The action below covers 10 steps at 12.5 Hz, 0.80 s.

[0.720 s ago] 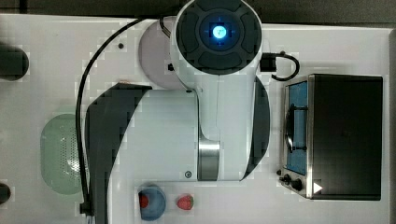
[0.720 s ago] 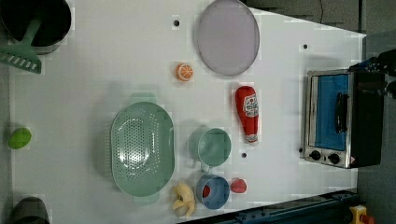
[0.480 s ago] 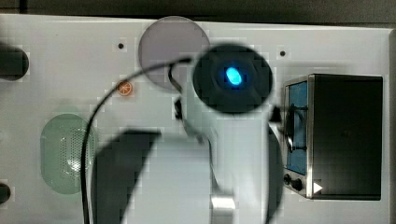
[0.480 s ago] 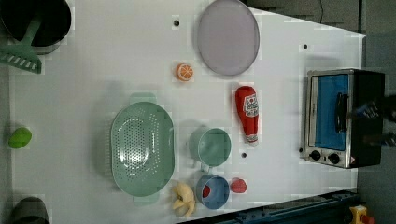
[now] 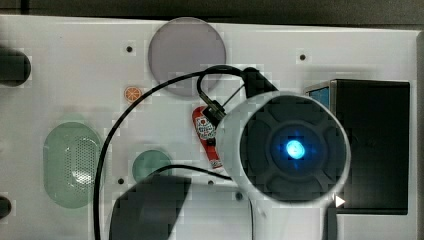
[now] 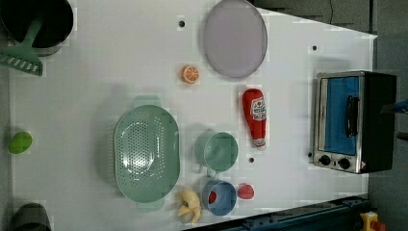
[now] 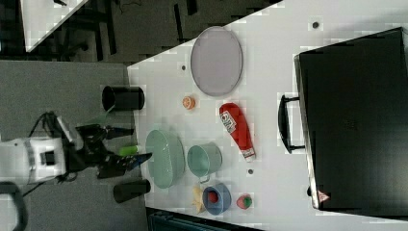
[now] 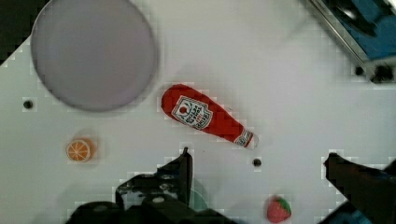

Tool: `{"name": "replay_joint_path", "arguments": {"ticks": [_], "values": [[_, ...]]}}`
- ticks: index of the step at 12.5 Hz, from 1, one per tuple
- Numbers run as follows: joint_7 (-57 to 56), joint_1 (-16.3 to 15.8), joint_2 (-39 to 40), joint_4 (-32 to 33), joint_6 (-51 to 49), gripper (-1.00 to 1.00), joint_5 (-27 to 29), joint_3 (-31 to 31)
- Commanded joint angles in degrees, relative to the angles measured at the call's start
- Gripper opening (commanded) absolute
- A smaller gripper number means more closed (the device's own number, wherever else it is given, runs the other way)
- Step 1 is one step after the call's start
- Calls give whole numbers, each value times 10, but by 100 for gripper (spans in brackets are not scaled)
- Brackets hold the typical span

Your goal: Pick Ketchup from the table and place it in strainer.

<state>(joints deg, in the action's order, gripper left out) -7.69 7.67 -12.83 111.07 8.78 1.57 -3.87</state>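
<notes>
A robot lab staged as a play kitchen: a white bench point(image 6: 96, 72) with bolt holes carries toy food, an orange slice point(image 6: 190, 74) and a strawberry point(image 8: 279, 209), beside a toaster oven point(image 6: 353, 121), with a robot arm point(image 5: 292, 150) over it and dark floor, cables and another table's legs around

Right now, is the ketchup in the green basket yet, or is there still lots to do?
Not yet. Nothing looks done: the ketchup bottle lies on its side on the white table, apart from the mint-green strainer, which has nothing in it. In hand: the gripper is open above the table with the bottle in the wrist view, holding nothing. Left: reach the bottle, grip it, carry it over and put it in the strainer.
</notes>
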Motion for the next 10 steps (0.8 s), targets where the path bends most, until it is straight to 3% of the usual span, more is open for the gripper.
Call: {"name": "replay_joint_path", "arguments": {"ticks": [1,10], "values": [[-148,-4,50,64,42,100,2,-25],[-501,-4,133,208,297,100,1,-48]]}}
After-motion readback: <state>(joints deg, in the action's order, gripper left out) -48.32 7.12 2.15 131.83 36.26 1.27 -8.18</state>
